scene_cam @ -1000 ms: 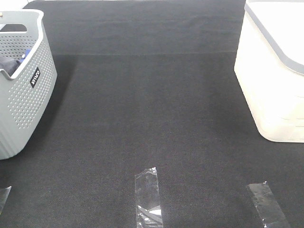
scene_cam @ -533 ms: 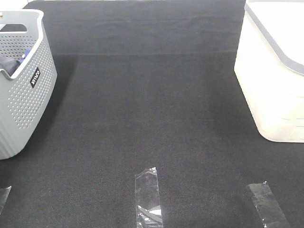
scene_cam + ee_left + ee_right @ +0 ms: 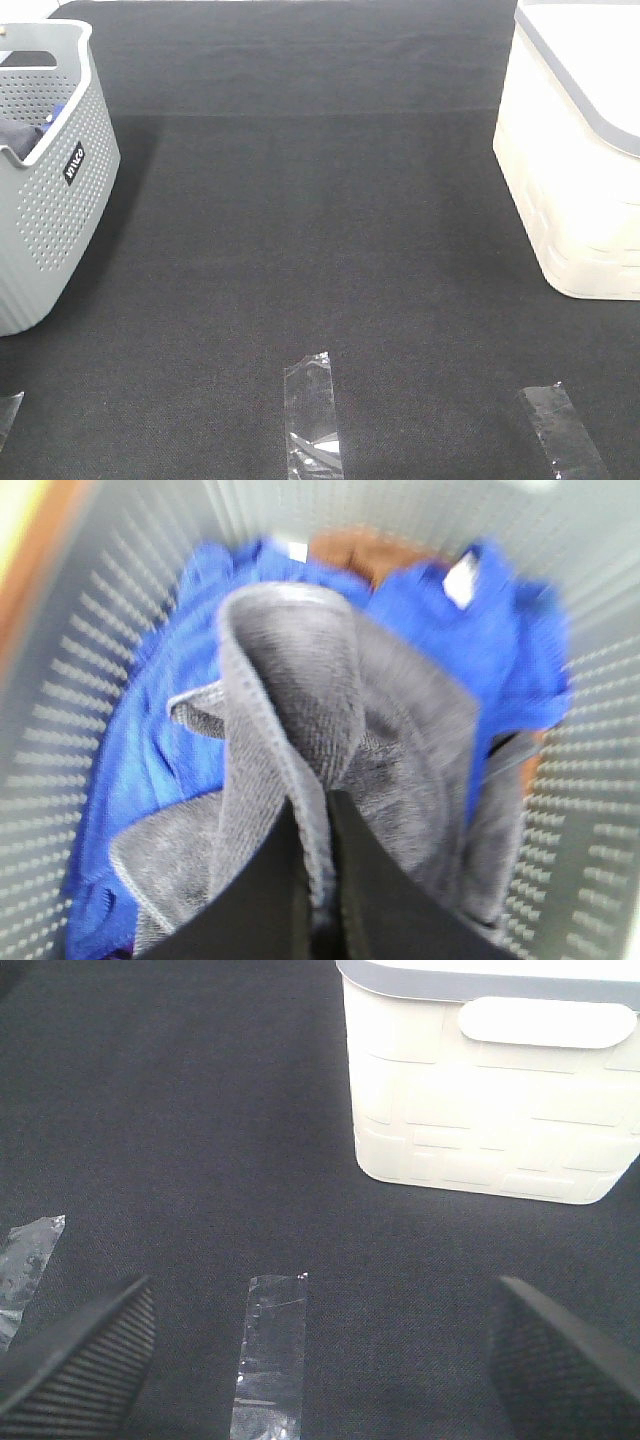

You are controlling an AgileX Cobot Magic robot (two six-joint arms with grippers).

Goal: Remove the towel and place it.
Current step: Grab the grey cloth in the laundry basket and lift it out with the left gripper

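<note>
High view: a grey basket [image 3: 50, 220] and a white bin [image 3: 570, 190] sit on the black table [image 3: 300, 250].

Left wrist: the left end effector [image 3: 313, 805] pinches a fold of the towel [image 3: 400, 740] in the basket, with blue cloth [image 3: 140, 770] around it.

Right wrist: the right end effector [image 3: 322, 1288] is wide open over the table, with tape [image 3: 270, 1350] below it and the bin ahead.

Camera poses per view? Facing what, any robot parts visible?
Exterior high: overhead, looking down at black mat, grey basket left, white bin right; no arm visible.
Left wrist: inside the basket, facing down at towel; left gripper shut on its fold.
Right wrist: low over mat, facing the bin; right gripper open.
Shared: high and right wrist both show bin, tape strips.
</note>
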